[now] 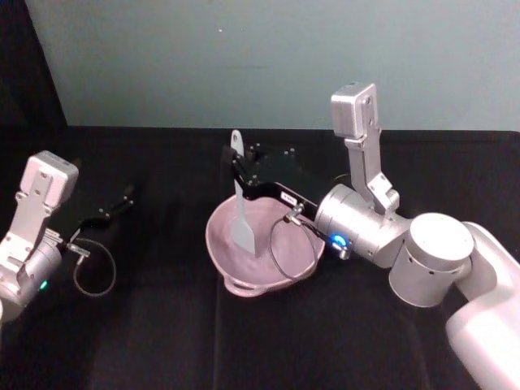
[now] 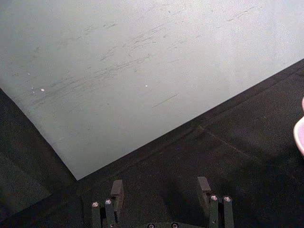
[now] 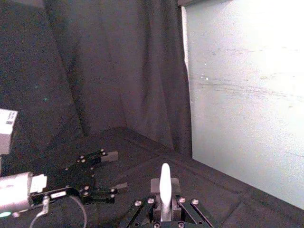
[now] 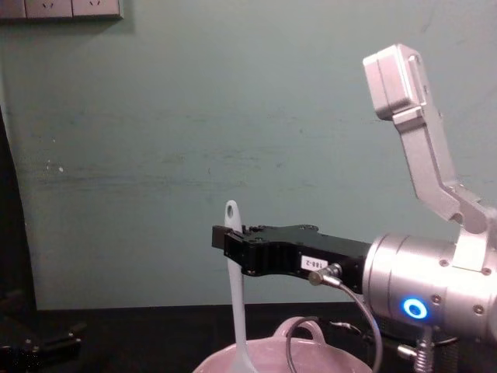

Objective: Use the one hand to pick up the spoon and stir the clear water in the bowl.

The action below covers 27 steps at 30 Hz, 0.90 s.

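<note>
1. Spoon [image 1: 244,229] is held near upright, clamped partway up its slim handle by the right gripper [image 1: 238,175]. The holed tip stands above the jaws and the flat head hangs down inside the bowl [image 1: 214,244].
2. From the chest camera, the spoon [image 4: 237,311] is seen running straight down from the right gripper [image 4: 225,237] past the wavy rim of the bowl [image 4: 307,330]. Contact between head and bowl floor cannot be told, and the water line is not made out.
3. Right gripper state: jaws are closed narrow on the handle. This is confirmed from the right wrist camera, where the white handle [image 3: 165,183] is seen pinched in the right gripper [image 3: 165,192].
4. The right arm is reached in from the robot's right, with the silver wrist level beside the bowl's rim and its blue ring light lit (a grey cable loop [image 1: 284,244] hangs over the bowl's right side).
5. Left gripper [image 1: 120,201] is parked low over the black tablecloth [image 1: 325,349] at the robot's left, well apart from the bowl. Its jaws are spread wide with nothing between them, as recorded at the left gripper [image 2: 160,190] from its own wrist camera.
6. A sliver of pink bowl [image 2: 300,133] is noted at that view's edge.
</note>
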{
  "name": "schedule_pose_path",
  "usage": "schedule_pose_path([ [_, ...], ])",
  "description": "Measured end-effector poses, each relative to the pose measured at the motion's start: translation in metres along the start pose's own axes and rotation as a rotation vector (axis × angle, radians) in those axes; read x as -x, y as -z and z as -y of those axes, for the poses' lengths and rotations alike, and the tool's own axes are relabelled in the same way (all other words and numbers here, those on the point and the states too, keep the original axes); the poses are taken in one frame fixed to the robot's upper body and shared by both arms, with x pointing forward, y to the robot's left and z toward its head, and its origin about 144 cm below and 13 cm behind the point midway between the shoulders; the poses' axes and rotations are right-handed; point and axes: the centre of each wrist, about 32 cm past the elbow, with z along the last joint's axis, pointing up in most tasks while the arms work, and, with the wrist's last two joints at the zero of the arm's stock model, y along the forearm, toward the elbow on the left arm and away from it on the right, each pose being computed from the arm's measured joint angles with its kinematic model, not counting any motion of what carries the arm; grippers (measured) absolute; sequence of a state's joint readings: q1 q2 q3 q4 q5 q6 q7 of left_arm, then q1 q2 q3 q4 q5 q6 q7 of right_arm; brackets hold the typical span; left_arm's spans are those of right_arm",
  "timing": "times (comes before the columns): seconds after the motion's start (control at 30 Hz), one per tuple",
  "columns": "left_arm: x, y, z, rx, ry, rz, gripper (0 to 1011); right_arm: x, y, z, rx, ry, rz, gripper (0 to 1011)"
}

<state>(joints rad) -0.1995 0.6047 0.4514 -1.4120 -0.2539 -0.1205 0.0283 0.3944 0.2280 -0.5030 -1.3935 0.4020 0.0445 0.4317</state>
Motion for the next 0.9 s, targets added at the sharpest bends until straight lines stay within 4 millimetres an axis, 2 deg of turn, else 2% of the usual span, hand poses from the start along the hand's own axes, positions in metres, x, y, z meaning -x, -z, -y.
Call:
schedule_pose_path([
  [0.2, 0.0, 0.0, 0.0, 0.0, 0.0, 0.0, 1011, -0.008, 0.001, -0.009, 0.0, 0.02, -0.006, 121],
  [0.47, 0.0, 0.0, 0.0, 0.0, 0.0, 0.0, 1011, -0.021, -0.002, -0.008, -0.007, 0.067, 0.003, 121],
  [0.67, 0.0, 0.0, 0.0, 0.0, 0.0, 0.0, 1011, -0.031, -0.006, 0.001, -0.011, 0.104, 0.013, 121],
  [0.9, 0.0, 0.0, 0.0, 0.0, 0.0, 0.0, 1011, -0.032, -0.006, 0.014, 0.005, 0.116, 0.017, 121],
])
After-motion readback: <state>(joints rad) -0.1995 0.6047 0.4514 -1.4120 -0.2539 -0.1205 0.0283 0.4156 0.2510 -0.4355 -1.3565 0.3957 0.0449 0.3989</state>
